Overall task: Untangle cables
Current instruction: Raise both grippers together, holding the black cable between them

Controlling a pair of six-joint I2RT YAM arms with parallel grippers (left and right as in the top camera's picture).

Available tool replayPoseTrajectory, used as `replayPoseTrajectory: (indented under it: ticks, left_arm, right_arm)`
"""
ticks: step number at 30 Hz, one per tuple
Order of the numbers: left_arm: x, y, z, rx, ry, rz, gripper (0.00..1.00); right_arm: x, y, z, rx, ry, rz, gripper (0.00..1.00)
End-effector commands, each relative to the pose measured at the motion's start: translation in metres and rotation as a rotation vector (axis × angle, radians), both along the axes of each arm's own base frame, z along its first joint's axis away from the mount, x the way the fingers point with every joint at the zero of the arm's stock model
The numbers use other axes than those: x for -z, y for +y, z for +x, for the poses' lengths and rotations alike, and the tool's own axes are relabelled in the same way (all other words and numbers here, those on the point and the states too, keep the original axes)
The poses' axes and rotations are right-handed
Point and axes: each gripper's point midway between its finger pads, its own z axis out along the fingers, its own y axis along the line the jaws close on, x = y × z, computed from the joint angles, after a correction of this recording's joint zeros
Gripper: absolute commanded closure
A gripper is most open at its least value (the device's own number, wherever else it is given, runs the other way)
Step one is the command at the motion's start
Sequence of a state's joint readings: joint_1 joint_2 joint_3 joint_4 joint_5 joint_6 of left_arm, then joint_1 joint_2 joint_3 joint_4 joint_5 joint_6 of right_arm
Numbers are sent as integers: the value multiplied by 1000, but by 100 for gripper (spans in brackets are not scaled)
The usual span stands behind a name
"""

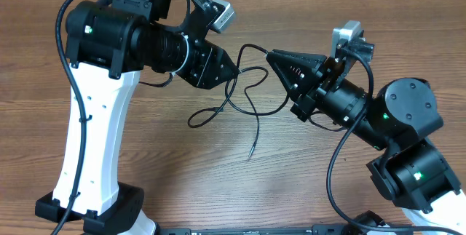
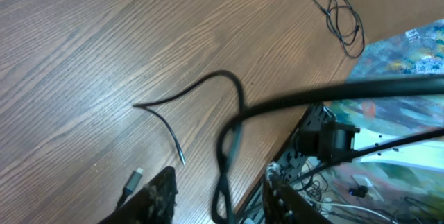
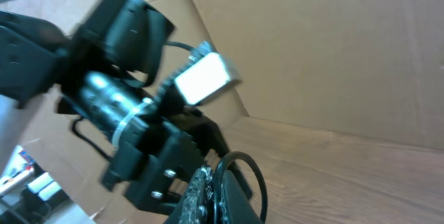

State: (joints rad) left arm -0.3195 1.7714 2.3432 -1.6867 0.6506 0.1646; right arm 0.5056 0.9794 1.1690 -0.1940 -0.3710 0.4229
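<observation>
Thin black cables (image 1: 244,97) hang tangled above the wooden table between my two arms. One strand ends in a loop (image 1: 198,117), another in a loose tip (image 1: 250,153). My right gripper (image 1: 271,56) is shut on a cable, which arches out of its tips (image 3: 251,172); the right gripper (image 3: 216,175) pinches it tightly. My left gripper (image 1: 234,72) hovers over the tangle. In the left wrist view the left gripper (image 2: 218,179) is open, and a black cable loop (image 2: 226,175) passes between its fingers without touching them. A silvery plug (image 2: 135,180) lies by the left finger.
A second small coil of thin black cord (image 2: 340,16) lies farther off on the table in the left wrist view. The table edge (image 2: 277,151) runs close to the left gripper, with clutter below it. A cardboard wall (image 3: 333,50) stands behind the table.
</observation>
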Motion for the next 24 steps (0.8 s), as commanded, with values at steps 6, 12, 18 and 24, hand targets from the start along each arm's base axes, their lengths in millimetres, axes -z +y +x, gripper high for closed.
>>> replayPoseTrajectory:
  ticks: [6,12,18,24]
  left_arm:
    - [18,-4,11,17,37,24,63]
    - [24,-6,14,21,59,23,64]
    - [21,-9,12,30,65,3,61]
    - [21,-11,11,37,64,3,60]
  right_arm:
    - [-32,-2,-19,-41,-56,52,96]
    - [-36,-3,-18,-36,-70,59,96]
    - [-39,-8,-14,2,-78,68,96]
    - [-40,-8,-13,6,-81,70,96]
